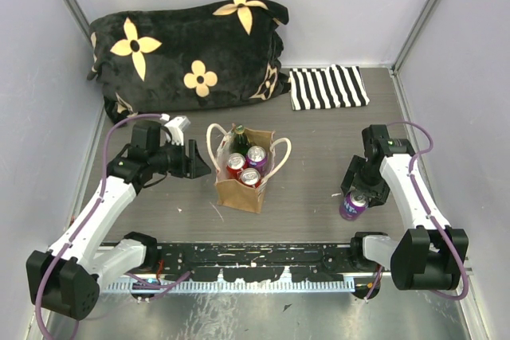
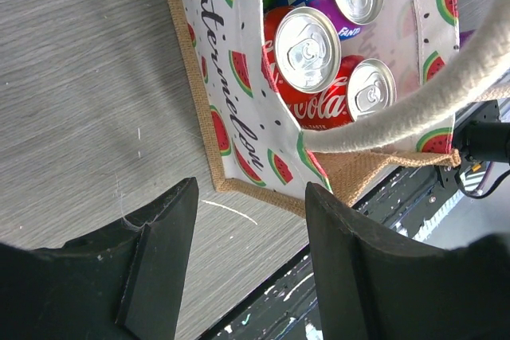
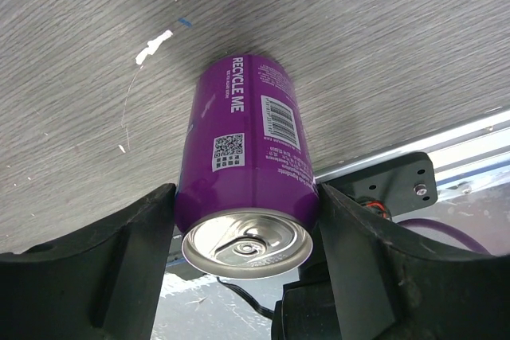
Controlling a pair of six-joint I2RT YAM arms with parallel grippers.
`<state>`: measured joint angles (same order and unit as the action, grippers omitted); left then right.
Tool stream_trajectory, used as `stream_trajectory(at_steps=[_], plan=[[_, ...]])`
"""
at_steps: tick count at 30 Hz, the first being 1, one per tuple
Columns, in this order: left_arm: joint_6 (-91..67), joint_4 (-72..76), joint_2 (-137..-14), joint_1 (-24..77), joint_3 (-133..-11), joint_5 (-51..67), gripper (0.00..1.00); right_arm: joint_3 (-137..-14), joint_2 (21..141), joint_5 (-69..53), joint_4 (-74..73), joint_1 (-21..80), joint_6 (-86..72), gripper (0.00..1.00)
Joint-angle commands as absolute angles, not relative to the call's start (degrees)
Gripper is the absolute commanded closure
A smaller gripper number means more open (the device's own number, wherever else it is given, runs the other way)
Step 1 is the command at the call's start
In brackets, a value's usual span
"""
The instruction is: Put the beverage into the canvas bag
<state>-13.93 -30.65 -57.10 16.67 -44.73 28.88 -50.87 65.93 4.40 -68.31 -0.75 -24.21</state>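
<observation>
The canvas bag [image 1: 239,193] stands upright at the table's middle, tan with cream loop handles. It holds two red cola cans [image 1: 237,165], a purple can [image 1: 256,156] and a green bottle [image 1: 239,139]. In the left wrist view the bag [image 2: 239,145] shows a watermelon-print side. My left gripper [image 1: 199,166] is open and empty just left of the bag [image 2: 251,197]. A purple beverage can [image 1: 352,206] stands on the table at the right. My right gripper [image 1: 356,197] has a finger on each side of its top [image 3: 243,197], closing on the can [image 3: 247,141].
A black flowered cushion [image 1: 191,49] lies at the back left. A striped cloth [image 1: 327,87] lies at the back right. A black rail [image 1: 255,262] runs along the near edge, close in front of the purple can. Walls enclose the table's left, right and back.
</observation>
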Motion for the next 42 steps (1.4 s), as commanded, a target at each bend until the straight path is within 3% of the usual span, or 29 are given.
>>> stream_trajectory(at_steps=[1, 8, 10, 12, 14, 16, 19, 25, 29, 35, 42], plan=[[-13.83, -28.48, -57.76, 16.85, -45.51, 29.54, 0.37, -52.15, 65.92, 3.52, -70.42, -0.75, -24.44, 0.26], [-13.69, -28.02, -58.55, 16.88, -45.65, 29.52, 0.37, -52.75, 65.41, 3.69, -72.33, -0.03, -24.94, 0.26], [-13.72, -27.64, -58.85, 16.89, -45.67, 29.53, 0.37, -52.79, 65.46, 3.54, -72.5, 0.18, -24.91, 0.37], [-13.75, -27.25, -59.23, 16.82, -45.79, 29.53, 0.37, -53.08, 65.92, 3.2, -72.42, 0.25, -24.65, 0.63], [-13.71, -27.0, -59.7, 16.82, -45.96, 29.53, 0.37, -54.23, 66.57, 3.02, -71.98, 0.25, -24.45, 0.8], [-13.71, -26.91, -60.17, 16.83, -46.29, 29.62, 0.37, -56.59, 67.34, 2.82, -71.2, 0.22, -24.3, 0.91], [-13.64, -26.66, -60.89, 16.87, -46.63, 29.74, 0.37, -60.95, 70.11, 3.37, -70.39, 0.26, -23.65, 0.93], [-13.54, -26.14, -61.83, 16.88, -47.26, 29.95, 0.37, -66.3, 78.01, 3.25, -65.88, 0.26, -21.78, 0.92], [-13.71, -25.86, -61.88, 16.88, -47.35, 29.9, 0.37, -67.28, 82.9, 3.01, -62.16, 0.26, -20.86, 0.84], [-13.59, -26.25, -61.54, 16.78, -47.46, 29.52, 0.37, -68.15, 88.03, 1.2, -59.42, 0.59, -19.37, 0.47], [-13.4, -26.67, -61.99, 16.8, -47.71, 29.44, 0.38, -69.34, 89.15, 0.57, -61.44, 1.13, -16.92, 0.29]])
